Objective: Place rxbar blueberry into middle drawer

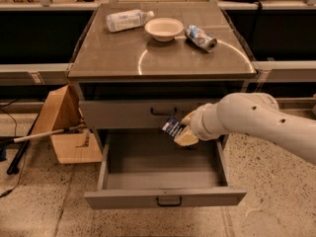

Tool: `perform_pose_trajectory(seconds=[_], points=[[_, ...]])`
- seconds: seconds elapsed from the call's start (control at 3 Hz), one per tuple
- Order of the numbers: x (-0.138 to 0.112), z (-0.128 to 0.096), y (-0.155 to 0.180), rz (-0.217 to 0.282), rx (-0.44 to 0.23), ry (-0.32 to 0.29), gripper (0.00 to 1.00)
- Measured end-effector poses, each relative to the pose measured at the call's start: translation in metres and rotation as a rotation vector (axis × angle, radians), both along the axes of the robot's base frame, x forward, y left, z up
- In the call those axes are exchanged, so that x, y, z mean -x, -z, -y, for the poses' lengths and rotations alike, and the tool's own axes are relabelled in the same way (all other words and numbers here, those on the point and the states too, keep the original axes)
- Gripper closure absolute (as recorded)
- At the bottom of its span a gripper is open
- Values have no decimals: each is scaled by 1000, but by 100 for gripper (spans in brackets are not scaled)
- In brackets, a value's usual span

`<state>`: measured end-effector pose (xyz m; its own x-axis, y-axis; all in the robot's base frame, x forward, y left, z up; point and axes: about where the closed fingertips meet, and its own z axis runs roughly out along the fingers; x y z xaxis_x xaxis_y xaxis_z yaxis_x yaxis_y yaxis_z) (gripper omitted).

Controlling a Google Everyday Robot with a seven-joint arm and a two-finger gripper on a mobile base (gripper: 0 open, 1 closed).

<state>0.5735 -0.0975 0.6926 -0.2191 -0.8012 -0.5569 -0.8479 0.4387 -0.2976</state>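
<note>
My gripper (181, 130) reaches in from the right on a white arm and is shut on the rxbar blueberry (173, 127), a small dark navy-blue bar with pale print. It holds the bar above the right part of the middle drawer (163, 197), which is pulled out and open, with a dark loop handle mid-front. The drawer's inside looks bare. The bar sits in front of the upper drawer (128, 113), just below that drawer's handle.
On the cabinet top (163, 58) lie a plastic bottle (127, 19), a white bowl (164, 28) and a crushed blue-silver can (200, 37). A cardboard box (64, 127) and a stick stand on the floor at the left.
</note>
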Motion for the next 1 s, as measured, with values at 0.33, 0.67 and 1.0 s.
perform_pose_trajectory(seconds=[0.33,0.67,1.0], points=[[2,10,40,-21,-16,30,100],[4,21,83,-61,-16,84,100],[5,26,108,-83,-17,116,100]])
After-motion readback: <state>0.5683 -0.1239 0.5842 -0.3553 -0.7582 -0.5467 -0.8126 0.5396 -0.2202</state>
